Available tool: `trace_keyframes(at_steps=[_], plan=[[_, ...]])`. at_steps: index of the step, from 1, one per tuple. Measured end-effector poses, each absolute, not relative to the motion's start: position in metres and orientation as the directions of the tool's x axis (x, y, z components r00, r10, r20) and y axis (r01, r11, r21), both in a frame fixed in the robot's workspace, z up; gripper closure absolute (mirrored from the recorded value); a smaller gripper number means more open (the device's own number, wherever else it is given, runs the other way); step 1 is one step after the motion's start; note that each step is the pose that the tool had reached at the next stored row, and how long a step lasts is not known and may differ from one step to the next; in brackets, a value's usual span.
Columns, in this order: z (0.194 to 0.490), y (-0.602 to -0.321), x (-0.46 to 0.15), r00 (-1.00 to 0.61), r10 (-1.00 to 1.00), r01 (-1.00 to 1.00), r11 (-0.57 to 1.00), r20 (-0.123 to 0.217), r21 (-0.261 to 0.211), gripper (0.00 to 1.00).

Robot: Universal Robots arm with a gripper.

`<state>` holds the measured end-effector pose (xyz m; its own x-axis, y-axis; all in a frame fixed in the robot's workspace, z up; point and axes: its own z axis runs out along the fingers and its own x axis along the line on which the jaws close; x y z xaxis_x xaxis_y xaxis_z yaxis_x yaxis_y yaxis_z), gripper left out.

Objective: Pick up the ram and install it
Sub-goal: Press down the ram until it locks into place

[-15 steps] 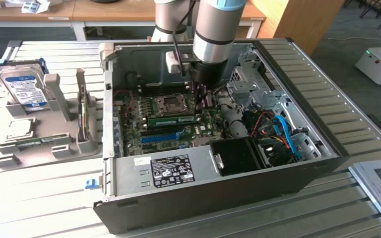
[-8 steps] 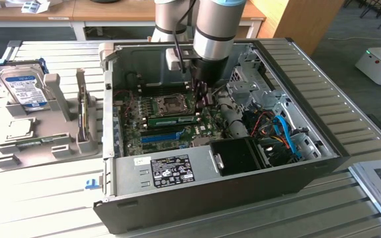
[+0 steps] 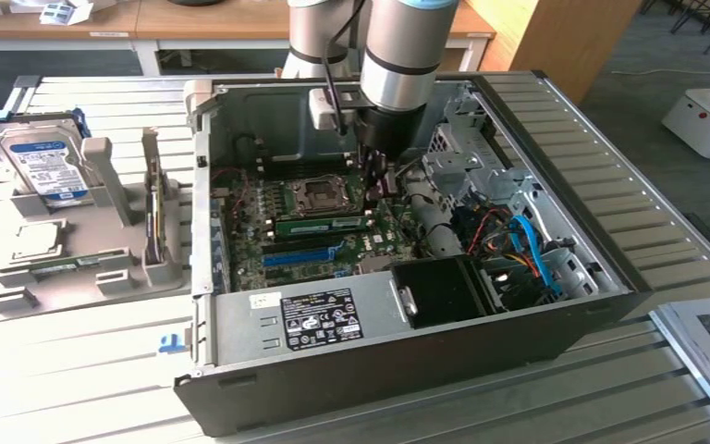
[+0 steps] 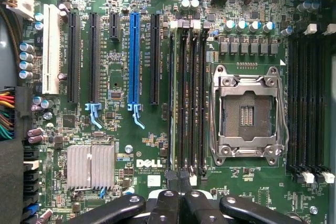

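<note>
The ram (image 3: pixel 321 222), a long green stick, stands on edge in a motherboard slot beside the empty CPU socket (image 3: pixel 321 191), inside the open computer case (image 3: pixel 368 370). My gripper (image 3: pixel 381 188) hangs from the arm just above the stick's end towards the exterior view's right. In the wrist view its black fingertips (image 4: pixel 172 176) are pressed together with nothing visible between them, over one end of the bank of memory slots (image 4: pixel 189 98) next to the CPU socket (image 4: pixel 247 111). The ram shows edge-on in that bank as a thin line (image 4: pixel 171 93).
A blue slot (image 4: pixel 134 59) and black expansion slots lie beside the memory bank. The case holds a power supply (image 3: pixel 318 319), a black shroud (image 3: pixel 442 287) and a drive cage (image 3: pixel 479 148). On the exterior view's left, a grey stand (image 3: pixel 96 185) holds a hard drive (image 3: pixel 41 162).
</note>
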<state>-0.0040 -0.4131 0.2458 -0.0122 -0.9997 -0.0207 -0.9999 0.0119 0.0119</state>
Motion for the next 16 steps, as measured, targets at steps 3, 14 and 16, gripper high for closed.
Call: trace_keyframes(at_steps=[3, 14, 16], plan=[[0.246, -0.413, -0.006, -0.012, -1.000, -1.000, 0.012, -0.021, 0.012, 0.90], [0.246, -0.413, -0.032, -0.012, -1.000, -1.000, 0.012, -0.021, 0.012, 0.90], [0.246, -0.413, -0.038, -0.012, -1.000, -1.000, 0.012, -0.021, 0.012, 0.90]])
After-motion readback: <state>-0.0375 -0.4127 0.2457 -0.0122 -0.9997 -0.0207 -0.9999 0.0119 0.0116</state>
